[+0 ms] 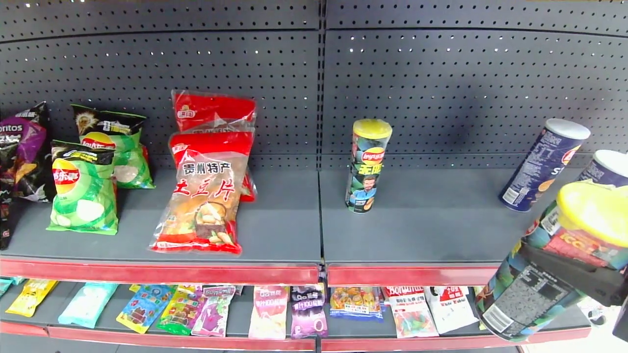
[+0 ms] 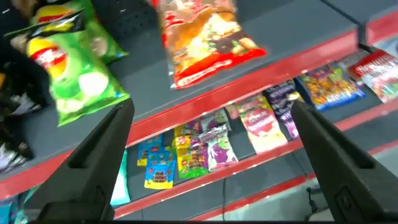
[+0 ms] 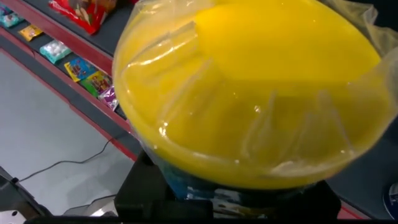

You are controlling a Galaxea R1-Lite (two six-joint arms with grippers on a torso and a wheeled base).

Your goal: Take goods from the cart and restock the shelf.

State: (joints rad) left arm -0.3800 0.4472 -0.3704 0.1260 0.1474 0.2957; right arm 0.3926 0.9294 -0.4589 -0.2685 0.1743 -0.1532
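Observation:
My right gripper (image 1: 575, 272) is shut on a tall chip can (image 1: 532, 287) with a yellow lid (image 1: 596, 211), held tilted in front of the right end of the grey upper shelf (image 1: 422, 235). In the right wrist view the can's yellow lid (image 3: 249, 93) sits close up. A matching yellow-lidded can (image 1: 367, 166) stands upright mid-shelf. My left gripper (image 2: 211, 115) is open with nothing between its fingers, hanging in front of the shelf's red front edge (image 2: 249, 81), below the green chip bag (image 2: 74, 68) and the red snack bag (image 2: 205, 40).
Two blue cans (image 1: 542, 166) (image 1: 606, 169) lean at the shelf's far right. Red snack bags (image 1: 206, 196), green chip bags (image 1: 86, 189) and a purple bag (image 1: 22, 147) occupy the left half. The lower shelf (image 1: 274, 333) holds several small candy packets. Bare shelf floor lies around the standing can.

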